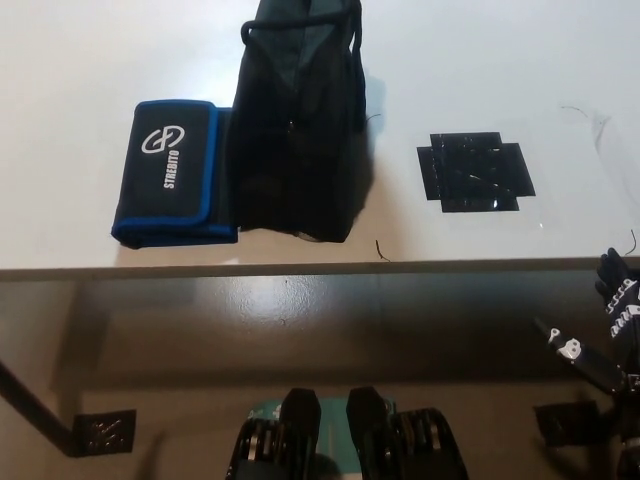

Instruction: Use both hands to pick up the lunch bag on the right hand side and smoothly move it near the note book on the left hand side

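The black lunch bag (297,130) stands upright on the white table (480,60), its handles toward the far side. Its left side touches a black notebook case (172,172) with a blue border and a white logo. Neither hand is on the bag. Only part of my black right hand (618,298) shows at the right edge of the head view, below the table's front edge and far to the right of the bag. Its fingers are open and hold nothing. My white left hand is out of view.
A black tape cross (475,171) marks the table to the right of the bag, under a clear film (590,130). The table's front edge (300,268) runs across the middle of the view, with dark floor below it.
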Controlling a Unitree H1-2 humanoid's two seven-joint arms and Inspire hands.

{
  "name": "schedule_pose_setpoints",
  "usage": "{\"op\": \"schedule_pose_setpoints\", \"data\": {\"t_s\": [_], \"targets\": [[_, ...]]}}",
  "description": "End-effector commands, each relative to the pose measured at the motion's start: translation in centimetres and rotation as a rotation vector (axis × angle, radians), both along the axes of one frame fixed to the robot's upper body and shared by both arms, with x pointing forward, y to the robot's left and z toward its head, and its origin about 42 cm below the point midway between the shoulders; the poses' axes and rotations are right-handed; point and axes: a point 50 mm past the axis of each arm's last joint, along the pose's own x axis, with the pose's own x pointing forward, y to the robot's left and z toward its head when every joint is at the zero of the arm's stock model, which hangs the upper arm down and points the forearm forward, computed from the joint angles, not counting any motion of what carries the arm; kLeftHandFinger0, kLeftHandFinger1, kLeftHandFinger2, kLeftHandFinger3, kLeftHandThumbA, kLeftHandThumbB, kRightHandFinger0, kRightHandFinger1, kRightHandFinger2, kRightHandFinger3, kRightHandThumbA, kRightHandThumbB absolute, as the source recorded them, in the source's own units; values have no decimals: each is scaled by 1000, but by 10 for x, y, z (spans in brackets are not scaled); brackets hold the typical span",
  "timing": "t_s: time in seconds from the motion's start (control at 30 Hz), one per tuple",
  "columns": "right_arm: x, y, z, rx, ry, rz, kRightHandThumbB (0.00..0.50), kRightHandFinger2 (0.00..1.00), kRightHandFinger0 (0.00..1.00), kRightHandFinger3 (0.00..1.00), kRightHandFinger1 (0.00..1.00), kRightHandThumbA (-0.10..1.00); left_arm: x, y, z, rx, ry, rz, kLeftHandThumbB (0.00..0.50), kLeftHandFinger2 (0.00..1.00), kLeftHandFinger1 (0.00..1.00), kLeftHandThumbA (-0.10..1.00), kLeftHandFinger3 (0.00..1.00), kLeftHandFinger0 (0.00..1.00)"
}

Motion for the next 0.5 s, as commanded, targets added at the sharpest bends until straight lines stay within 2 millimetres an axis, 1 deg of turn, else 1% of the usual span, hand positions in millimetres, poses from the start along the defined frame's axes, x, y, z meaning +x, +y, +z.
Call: {"op": "schedule_pose_setpoints", "data": {"t_s": [0.0,0.13,0.2,0.3,0.47], "targets": [[15,4,20,-7,-113,29,136,1000,1000,1000,1000,1000,3,10,16,12,-72,-3,157,1000,1000,1000,1000,1000],[15,6,22,-7,-133,38,143,1000,1000,1000,1000,1000,2,11,17,6,-78,-3,147,1000,1000,1000,1000,1000],[13,8,25,1,-143,46,131,1000,1000,1000,1000,1000,3,12,18,-1,-82,-6,150,1000,1000,1000,1000,1000],[11,7,26,-2,-152,51,131,1000,1000,1000,1000,1000,5,11,20,-3,-90,-9,139,1000,1000,1000,1000,1000],[8,5,26,-1,-142,54,133,1000,1000,1000,1000,1000,6,10,20,0,-89,-11,154,1000,1000,1000,1000,1000]]}}
